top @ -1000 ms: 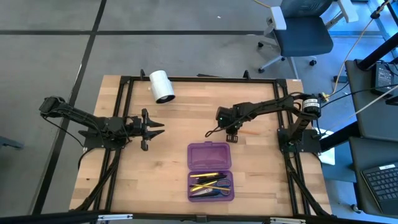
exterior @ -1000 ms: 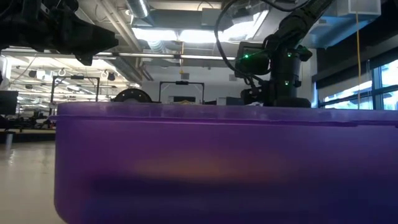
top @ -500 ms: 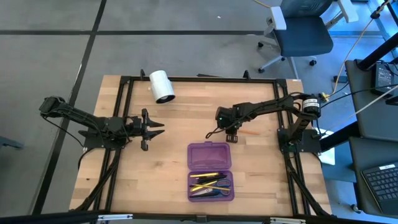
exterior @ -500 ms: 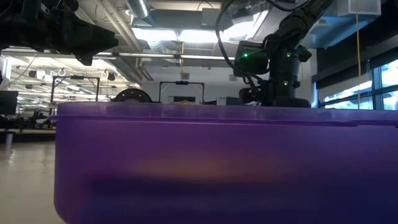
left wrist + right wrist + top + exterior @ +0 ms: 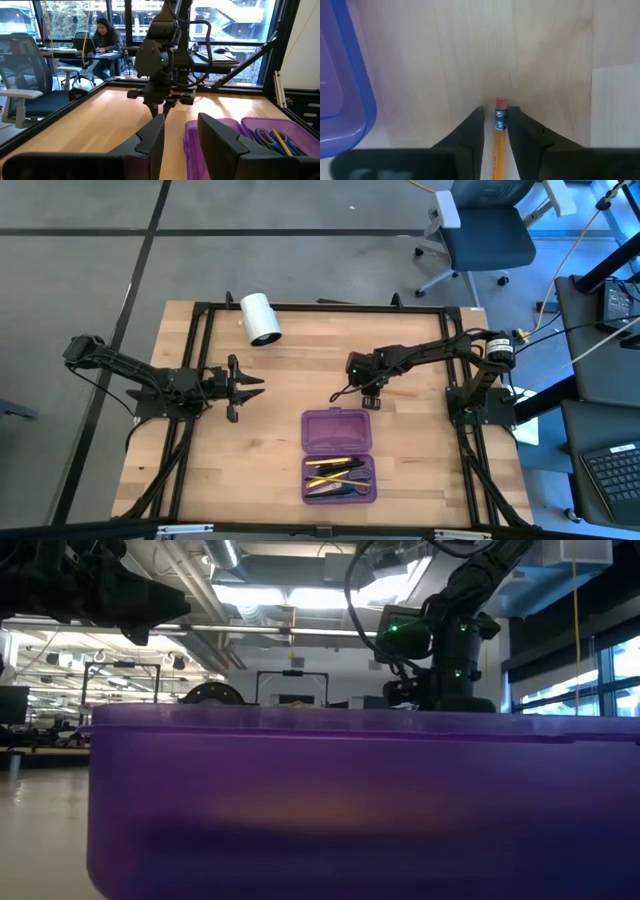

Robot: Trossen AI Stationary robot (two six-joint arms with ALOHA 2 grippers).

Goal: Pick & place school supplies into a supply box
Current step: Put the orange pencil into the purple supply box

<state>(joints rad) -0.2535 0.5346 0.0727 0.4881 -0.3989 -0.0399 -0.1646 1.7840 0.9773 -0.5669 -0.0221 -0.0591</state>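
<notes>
My right gripper (image 5: 495,125) stands over the pale wooden tabletop (image 5: 420,50), its jaws straddling a thin yellow wooden pencil with a pink eraser and metal ferrule (image 5: 500,131). The jaws sit just beside the shaft on either side; I judge them not yet clenched, though whether they touch it is hard to tell. The purple plastic pencil case (image 5: 339,455), lying open on the tabletop just beside this spot, has one half bare and the other already holding pens and blue-handled scissors (image 5: 337,475).

Risks: the grip lies near the eraser end, so the long pencil may tilt or swing once lifted. It may also roll aside as my jaws close. My left gripper (image 5: 240,388) waits well apart, jaws released.
</notes>
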